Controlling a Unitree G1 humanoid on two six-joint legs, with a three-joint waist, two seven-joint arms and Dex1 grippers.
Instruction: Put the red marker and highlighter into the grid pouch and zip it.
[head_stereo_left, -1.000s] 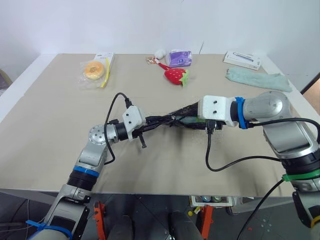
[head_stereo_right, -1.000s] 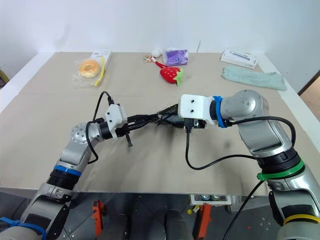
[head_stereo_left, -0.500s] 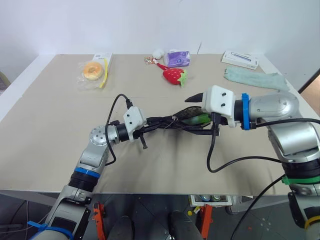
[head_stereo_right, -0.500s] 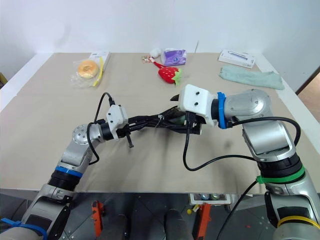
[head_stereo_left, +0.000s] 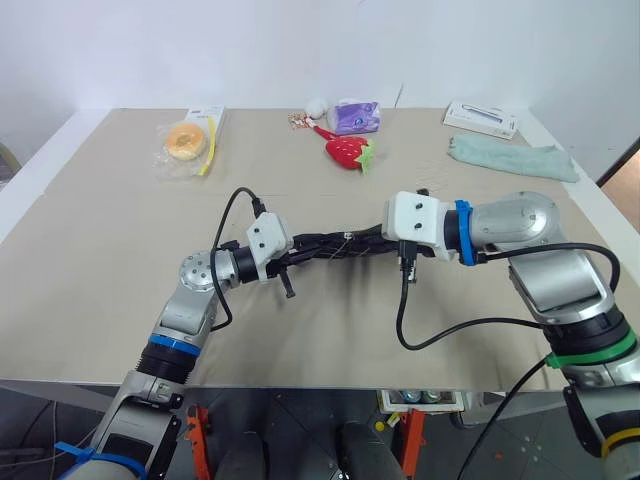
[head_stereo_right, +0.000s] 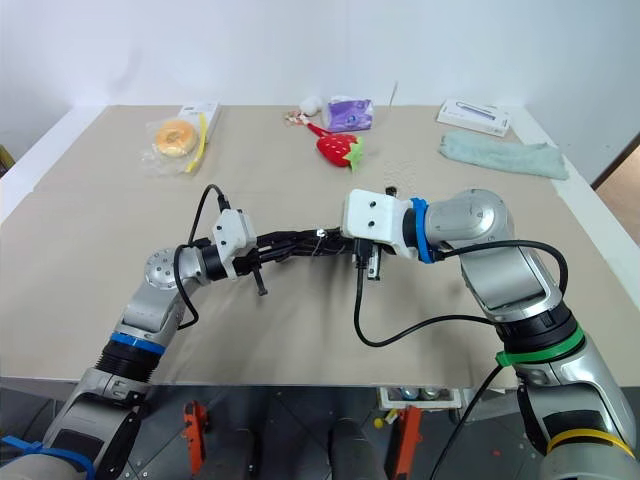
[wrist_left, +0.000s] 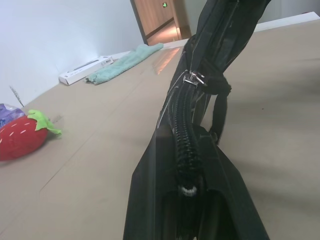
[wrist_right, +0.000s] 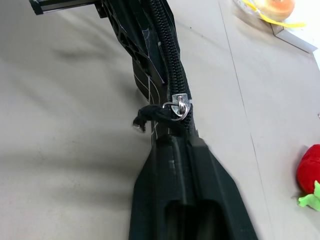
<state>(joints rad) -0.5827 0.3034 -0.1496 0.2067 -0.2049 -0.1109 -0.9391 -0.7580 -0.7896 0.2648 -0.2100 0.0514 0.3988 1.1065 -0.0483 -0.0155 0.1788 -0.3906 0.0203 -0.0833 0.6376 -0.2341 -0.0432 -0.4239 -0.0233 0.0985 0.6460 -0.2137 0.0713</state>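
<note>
Grid pouch (head_stereo_left: 335, 243) is suspended edge-up above the middle of the table (head_stereo_left: 100, 270), stretched level between the two tools. Left tool (head_stereo_left: 297, 245) is clamped together on the pouch's left end; the left wrist view shows its fingers (wrist_left: 150, 200) pressed against both sides of the fabric, with the zipper teeth running up between them. Right tool (head_stereo_right: 340, 240) is clamped together on the pouch's other end; in the right wrist view the zipper line passes between its fingers (wrist_right: 160, 170). Zipper pull (wrist_right: 178, 105), a small metal slider with a ring and a black cord tab, sits on the teeth just beyond the right tool's fingertips. Teeth visible between the pull and the left tool appear meshed; the stretch inside the right tool's grip cannot be judged. Contents of the pouch cannot be made out.

Other items lie well apart along the far edge of the table: packaged donut (head_stereo_left: 187, 139) at far left, strawberry toy (head_stereo_left: 349, 151) and purple packet (head_stereo_left: 358, 116) near the middle, white box (head_stereo_left: 484, 119) and teal cloth (head_stereo_left: 515, 158) at far right.
</note>
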